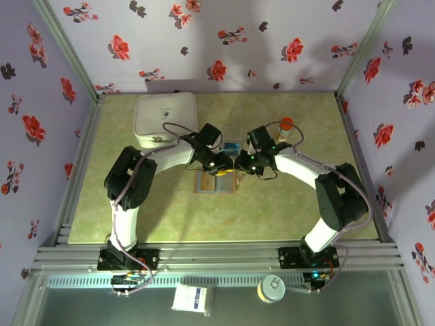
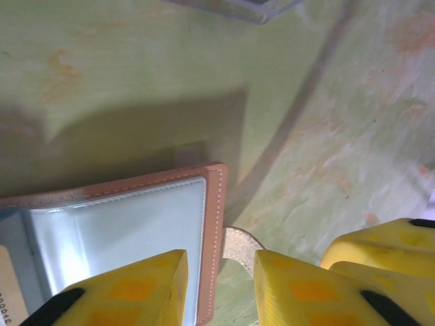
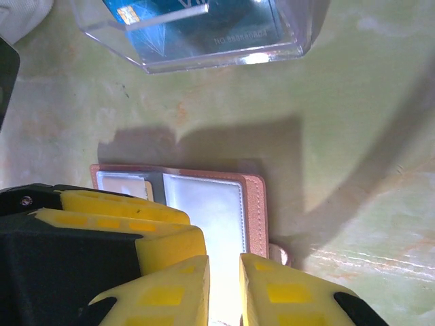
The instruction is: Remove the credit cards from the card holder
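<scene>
The card holder lies open on the green table, close to the clear tray on the side nearer the arms; a blue credit card rests in that tray. Both grippers crowd over the card holder. The left gripper has its jaws parted, the tan edge showing in the gap; the right gripper leaves only a bright slit, and I cannot tell whether it pinches anything.

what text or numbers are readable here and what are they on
Blue card in the clear tray: small print line, too blurred to read.
Pale card in the card holder: digits cut off, unreadable.
White packet label: too small.
Nothing reads clearly.
</scene>
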